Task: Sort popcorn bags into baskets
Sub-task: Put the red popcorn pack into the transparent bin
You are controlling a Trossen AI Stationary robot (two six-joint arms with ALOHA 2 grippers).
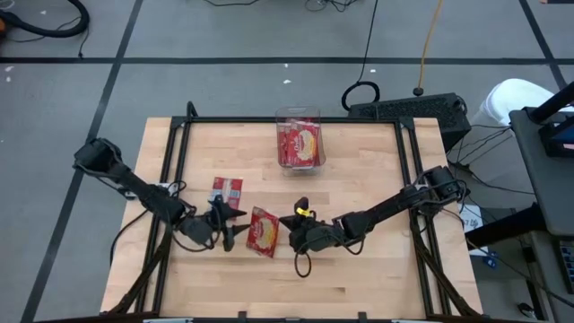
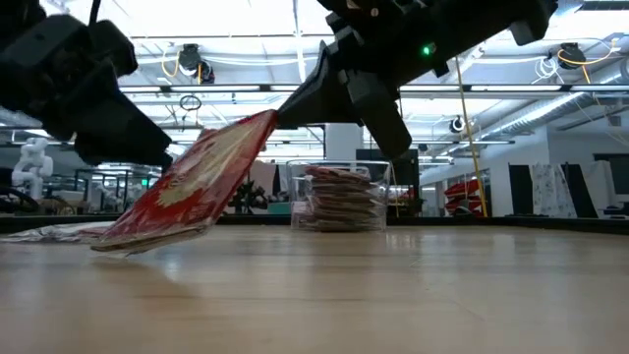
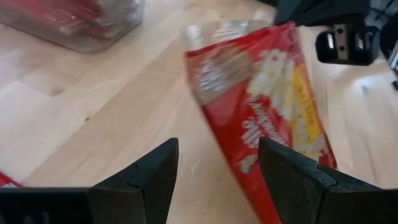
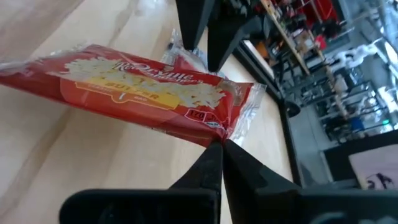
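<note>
Near table centre: right gripper pinches the edge of a popcorn bag, tilted, low edge on the table. Left gripper just beside, fingers spread, empty. Second bag flat behind. Far edge: clear basket, bags stacked inside.

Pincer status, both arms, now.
Left pincer: open, holding nothing, beside the lifted popcorn bag.
Right pincer: shut on that popcorn bag's edge, lifting one end off the table.
</note>
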